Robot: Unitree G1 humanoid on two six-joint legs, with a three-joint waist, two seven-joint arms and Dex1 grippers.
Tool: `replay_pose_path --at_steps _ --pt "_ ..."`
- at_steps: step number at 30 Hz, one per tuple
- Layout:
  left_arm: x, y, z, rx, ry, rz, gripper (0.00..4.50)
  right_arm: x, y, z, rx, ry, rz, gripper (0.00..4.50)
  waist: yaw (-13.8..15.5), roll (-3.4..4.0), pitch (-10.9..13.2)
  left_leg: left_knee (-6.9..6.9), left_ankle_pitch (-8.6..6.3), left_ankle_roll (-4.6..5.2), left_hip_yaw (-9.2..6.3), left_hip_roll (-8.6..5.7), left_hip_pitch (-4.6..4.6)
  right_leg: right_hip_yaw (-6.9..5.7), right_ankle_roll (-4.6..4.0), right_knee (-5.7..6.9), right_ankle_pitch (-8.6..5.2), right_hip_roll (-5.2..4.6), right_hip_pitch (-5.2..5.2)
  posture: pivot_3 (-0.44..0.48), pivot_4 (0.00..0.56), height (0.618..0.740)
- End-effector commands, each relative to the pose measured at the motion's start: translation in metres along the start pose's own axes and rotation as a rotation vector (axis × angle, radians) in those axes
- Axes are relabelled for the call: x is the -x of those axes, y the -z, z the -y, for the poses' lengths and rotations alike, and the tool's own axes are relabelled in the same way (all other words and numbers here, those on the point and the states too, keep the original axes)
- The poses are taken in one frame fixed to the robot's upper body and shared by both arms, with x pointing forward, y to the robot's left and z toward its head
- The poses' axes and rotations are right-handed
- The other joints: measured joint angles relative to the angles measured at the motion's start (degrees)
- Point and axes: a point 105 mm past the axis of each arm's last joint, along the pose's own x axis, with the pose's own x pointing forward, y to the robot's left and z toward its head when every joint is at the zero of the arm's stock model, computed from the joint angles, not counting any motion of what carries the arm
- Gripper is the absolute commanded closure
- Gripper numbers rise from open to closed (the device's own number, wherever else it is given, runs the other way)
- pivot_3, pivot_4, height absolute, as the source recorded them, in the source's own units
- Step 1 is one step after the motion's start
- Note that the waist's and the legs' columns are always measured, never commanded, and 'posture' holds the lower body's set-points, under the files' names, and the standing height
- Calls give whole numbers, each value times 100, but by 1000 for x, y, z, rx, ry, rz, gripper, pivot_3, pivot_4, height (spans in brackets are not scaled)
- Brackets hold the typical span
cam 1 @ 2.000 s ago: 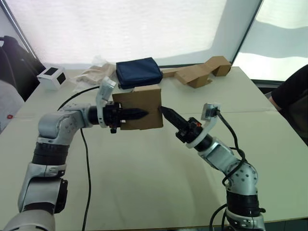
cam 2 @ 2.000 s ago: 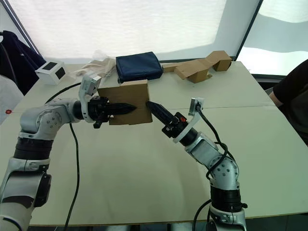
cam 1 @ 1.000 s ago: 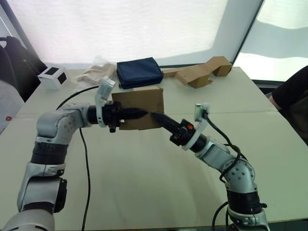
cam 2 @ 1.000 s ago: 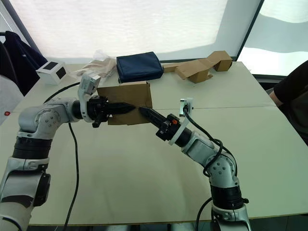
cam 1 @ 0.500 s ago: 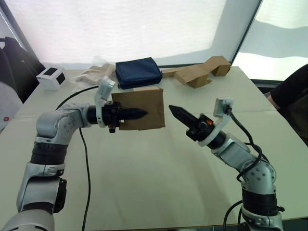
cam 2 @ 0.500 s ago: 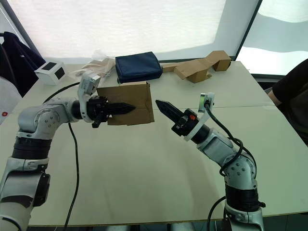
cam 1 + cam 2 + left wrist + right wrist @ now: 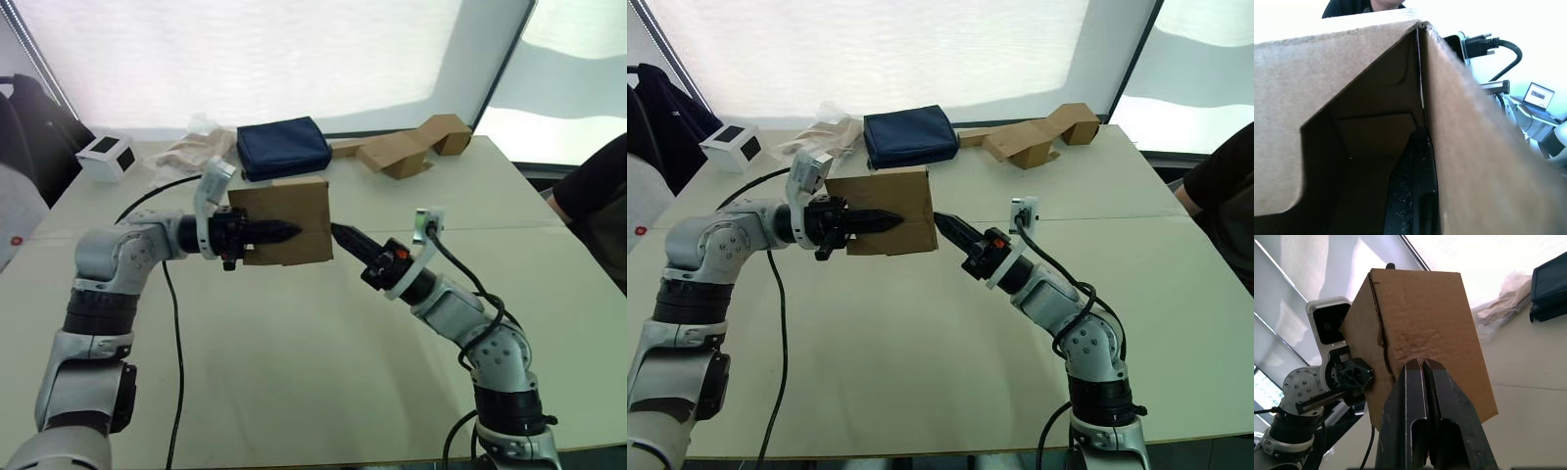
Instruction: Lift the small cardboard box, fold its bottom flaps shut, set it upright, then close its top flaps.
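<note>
Small cardboard box [image 7: 290,220] gripped by left end effector [image 7: 284,232].

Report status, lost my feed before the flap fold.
Left claw clamped on small plain brown cardboard box, held off the table. Right claw shut, tips at box's side. Nothing in between.

Head pair looked forward and down; wrist cameras sat close.
Both eyes shared the small cardboard box [image 7: 284,222], seen close up by the left wrist camera beyond its left gripper [image 7: 289,232] and by the right beyond its right gripper [image 7: 1424,366].
</note>
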Motion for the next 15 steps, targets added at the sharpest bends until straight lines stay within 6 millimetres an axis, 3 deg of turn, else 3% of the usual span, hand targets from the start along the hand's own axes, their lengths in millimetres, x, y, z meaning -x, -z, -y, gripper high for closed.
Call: replay_pose_path --at_steps 1,7,10,13,15 --pt "-2 -8 9 -44 32 8 4500 -6 -2 -19 28 -81 0 4454 1 0 0 0 0 0 0 -1 0 0 0 0 0 0 0 0 150 740" --pt "-3 -7 8 -48 26 11 4500 -7 1 -21 35 -83 -15 4454 -5 0 0 0 0 0 0 0 0 0 0 0 0 -1 0 0 150 740" --pt "-2 -7 0 -104 -56 -7 4500 -2 -5 -16 53 -58 -11 4454 -6 0 0 0 0 0 -1 0 0 0 0 0 0 -1 0 0 150 740" --pt "0 -1 -12 -194 -188 -117 4500 10 -18 -9 84 -21 -9 4454 3 0 0 0 0 0 -1 0 0 0 0 0 0 -2 0 0 150 740" --pt "2 4 -7 -235 -151 -245 4500 21 -27 -2 127 14 -35 4454 7 0 0 0 0 0 -1 -1 0 1 0 -1 0 -4 0 0 150 740"
